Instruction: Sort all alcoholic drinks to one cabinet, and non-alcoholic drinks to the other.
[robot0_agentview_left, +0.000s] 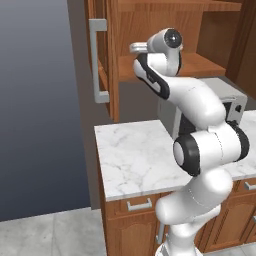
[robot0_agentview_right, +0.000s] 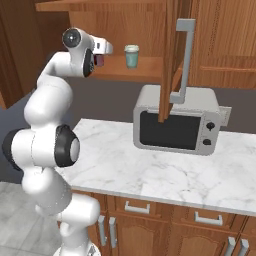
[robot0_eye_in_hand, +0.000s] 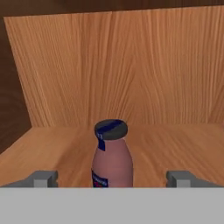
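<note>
A short dark purple bottle (robot0_eye_in_hand: 113, 161) with a dark blue cap and a dark blue label stands upright on the wooden cabinet shelf (robot0_eye_in_hand: 175, 144). My gripper (robot0_eye_in_hand: 113, 178) is open, with one fingertip (robot0_eye_in_hand: 43, 178) well clear of the bottle on each side. In the right base view the hand reaches into the open upper cabinet, and a sliver of the bottle (robot0_agentview_right: 100, 61) shows just beyond it. A small pale teal cup (robot0_agentview_right: 132, 56) with a whitish lid stands on the same shelf, to the right of the bottle. The alcoholic drinks are out of view.
The cabinet door (robot0_agentview_right: 172, 60) hangs open with its long grey handle (robot0_agentview_right: 185, 55) above a grey microwave (robot0_agentview_right: 177, 125). The microwave sits on the marble counter (robot0_agentview_right: 150, 170). In the left base view another open door (robot0_agentview_left: 102, 55) stands left of the arm.
</note>
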